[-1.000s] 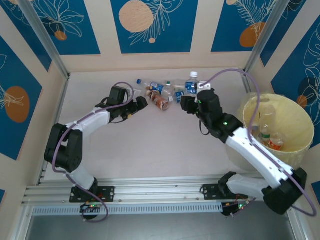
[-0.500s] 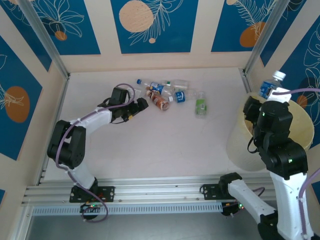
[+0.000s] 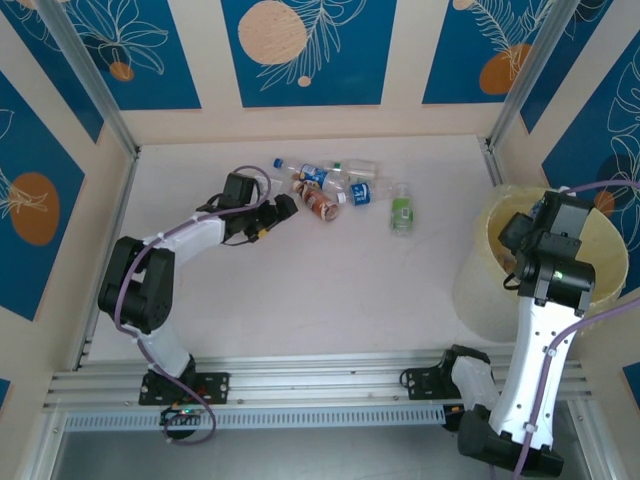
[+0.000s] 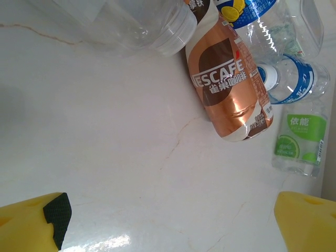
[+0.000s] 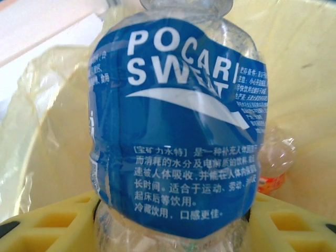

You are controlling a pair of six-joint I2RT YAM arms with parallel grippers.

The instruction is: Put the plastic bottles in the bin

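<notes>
Several plastic bottles [image 3: 330, 185] lie in a cluster at the far middle of the table. Among them are a red-brown Nescafe bottle [image 4: 231, 89] and a green-labelled one [image 3: 401, 208], which rests a little apart to the right. My left gripper [image 3: 281, 208] stands open just left of the cluster, nothing between its yellow fingers [image 4: 31, 223]. My right gripper [image 5: 173, 226] is shut on a blue Pocari Sweat bottle [image 5: 176, 131], held upright over the inside of the pale-yellow bin [image 3: 600, 215]. In the top view the right arm hides that bottle.
An orange-labelled bottle [image 5: 273, 170] lies inside the bin on the yellowish liner [image 5: 299, 63]. Walls close off the table at the back and on both sides. Bare table [image 3: 320, 290] lies between the cluster and the arm bases.
My right arm swung the Pocari bottle from the cluster up to the bin's rim, then down over the bin's opening. The left gripper has barely moved.
</notes>
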